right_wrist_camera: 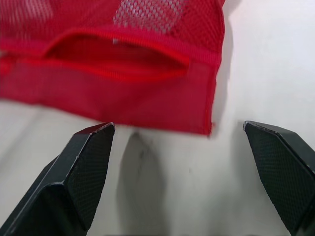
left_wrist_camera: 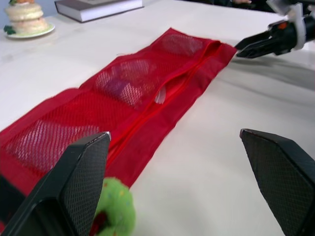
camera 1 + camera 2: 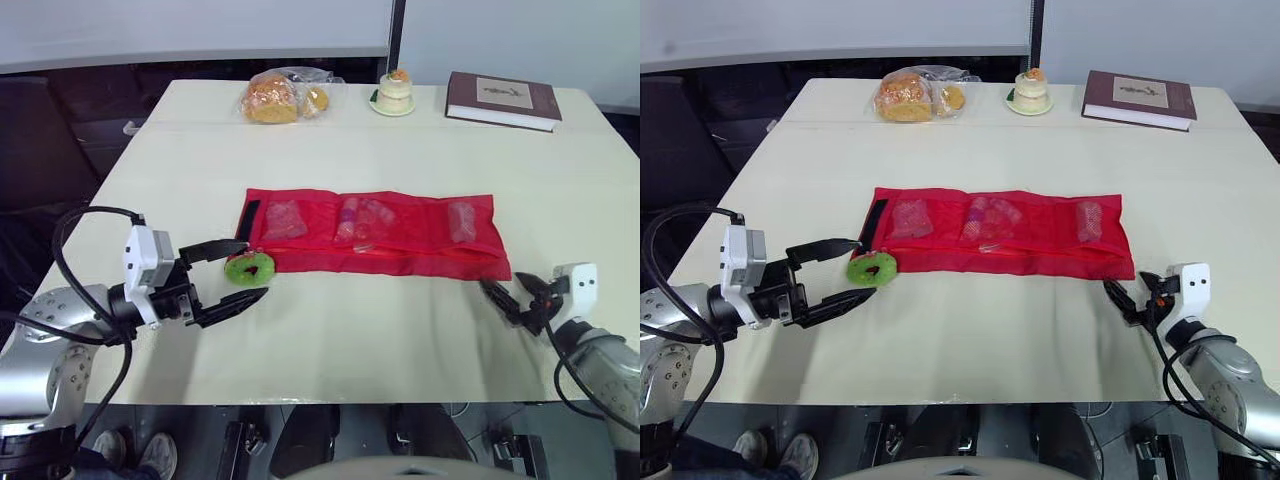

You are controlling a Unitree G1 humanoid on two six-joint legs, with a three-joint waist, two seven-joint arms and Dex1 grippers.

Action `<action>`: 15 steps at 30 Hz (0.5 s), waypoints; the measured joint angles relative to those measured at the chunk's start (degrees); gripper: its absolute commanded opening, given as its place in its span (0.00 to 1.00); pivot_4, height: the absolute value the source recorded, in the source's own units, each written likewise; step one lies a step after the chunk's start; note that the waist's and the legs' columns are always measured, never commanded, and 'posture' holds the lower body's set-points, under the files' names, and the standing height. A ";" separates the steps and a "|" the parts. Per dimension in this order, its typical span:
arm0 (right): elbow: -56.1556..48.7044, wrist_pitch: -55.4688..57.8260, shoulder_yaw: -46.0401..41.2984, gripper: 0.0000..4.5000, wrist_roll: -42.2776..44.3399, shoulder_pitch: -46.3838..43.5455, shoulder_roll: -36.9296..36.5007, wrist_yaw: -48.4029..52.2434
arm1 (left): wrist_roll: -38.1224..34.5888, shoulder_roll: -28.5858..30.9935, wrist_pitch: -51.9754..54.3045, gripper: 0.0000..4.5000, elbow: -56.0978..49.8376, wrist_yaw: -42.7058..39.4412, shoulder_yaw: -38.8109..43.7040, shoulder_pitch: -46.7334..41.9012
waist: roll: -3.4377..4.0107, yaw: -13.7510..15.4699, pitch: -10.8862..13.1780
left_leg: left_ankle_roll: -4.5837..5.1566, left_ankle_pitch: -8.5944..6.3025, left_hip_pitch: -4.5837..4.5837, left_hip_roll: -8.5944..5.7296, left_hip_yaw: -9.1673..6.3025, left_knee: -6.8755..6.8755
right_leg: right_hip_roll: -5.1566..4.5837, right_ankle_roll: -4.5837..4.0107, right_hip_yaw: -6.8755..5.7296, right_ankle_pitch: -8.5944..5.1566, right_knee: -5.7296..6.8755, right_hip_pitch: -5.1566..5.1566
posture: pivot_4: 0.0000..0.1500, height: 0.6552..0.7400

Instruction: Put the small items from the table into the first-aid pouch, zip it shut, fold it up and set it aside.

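Observation:
The red mesh first-aid pouch point(image 3: 375, 232) lies unfolded flat across the middle of the table, with small items showing through its mesh pockets. Its zipper slit point(image 1: 115, 54) gapes at the right end. A green round item point(image 3: 249, 267) with a red centre rests on the table at the pouch's front left corner. My left gripper point(image 3: 256, 268) is open, its two fingers on either side of the green item point(image 2: 115, 209) without closing on it. My right gripper point(image 3: 505, 290) is open just in front of the pouch's front right corner point(image 1: 209, 129), holding nothing.
At the far edge of the table lie a bag of bread point(image 3: 283, 97), a small cake on a plate point(image 3: 394, 93) and a dark red book point(image 3: 503, 100). Bare table point(image 3: 370, 330) stretches in front of the pouch to the near edge.

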 measured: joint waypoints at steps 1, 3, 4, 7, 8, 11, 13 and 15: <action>0.16 0.12 0.53 0.94 0.03 -0.81 0.59 -0.08 | -0.06 0.05 0.18 1.00 -0.37 0.29 -0.36 -0.21 | 0.00 -0.02 0.00 | 0.00 0.00 0.00 0.00 0.00 0.00 | 0.01 0.01 0.00 0.00 0.00 0.00 | 1.00 0.87; 0.27 0.11 1.87 0.80 -0.24 -1.48 0.77 -0.21 | -0.24 0.10 0.55 1.00 -0.38 0.67 -0.80 -0.50 | 0.00 -0.04 0.00 | 0.00 0.00 0.01 0.00 0.00 0.00 | 0.02 0.00 0.00 0.00 0.00 0.00 | 1.00 0.87; 0.42 0.06 2.08 0.71 -0.39 -1.67 0.91 -0.31 | -0.31 0.12 0.63 1.00 -0.38 0.72 -0.84 -0.53 | 0.00 -0.05 0.00 | 0.00 0.00 0.01 0.01 0.00 0.00 | 0.02 0.00 0.00 0.00 0.01 0.00 | 1.00 0.87; 1.57 -0.24 3.41 0.40 -1.82 -3.33 1.41 -0.84 | -1.41 0.20 1.38 1.00 -0.97 1.19 -1.28 -1.46 | 0.00 -0.07 0.00 | 0.00 0.00 0.01 0.01 0.01 0.00 | 0.02 0.00 0.01 0.00 0.00 0.00 | 1.00 0.87; 1.79 -0.27 3.74 0.31 -2.01 -3.72 1.62 -0.92 | -1.70 0.21 1.56 1.00 -1.50 1.30 -1.35 -1.95 | 0.00 -0.06 0.00 | 0.00 0.00 0.01 0.01 0.01 0.00 | 0.02 0.01 0.01 0.00 0.00 0.00 | 1.00 0.87; 1.84 -0.31 4.61 0.02 -2.11 -4.29 2.26 -1.19 | -2.51 1.08 2.34 1.00 -3.09 1.31 -1.37 -3.15 | 0.01 -0.07 0.00 | 0.00 0.00 0.01 0.00 0.01 0.00 | 0.02 0.01 0.02 0.01 0.01 0.00 | 1.00 0.87; 1.61 -0.30 4.56 0.02 -2.10 -4.22 2.22 -1.44 | -3.03 1.26 2.80 1.00 -3.46 1.30 -1.49 -3.16 | 0.01 -0.05 0.00 | 0.00 0.00 0.01 0.01 0.02 0.00 | 0.03 0.01 0.02 0.01 0.00 0.00 | 1.00 0.87; 0.86 -0.07 4.32 0.02 -2.07 -3.54 1.73 -1.50 | -3.48 1.32 3.04 1.00 -4.05 1.27 -2.05 -3.24 | 0.02 0.08 0.01 | 0.00 0.00 0.01 0.00 0.01 0.00 | 0.02 0.01 0.02 0.00 0.00 0.00 | 1.00 0.87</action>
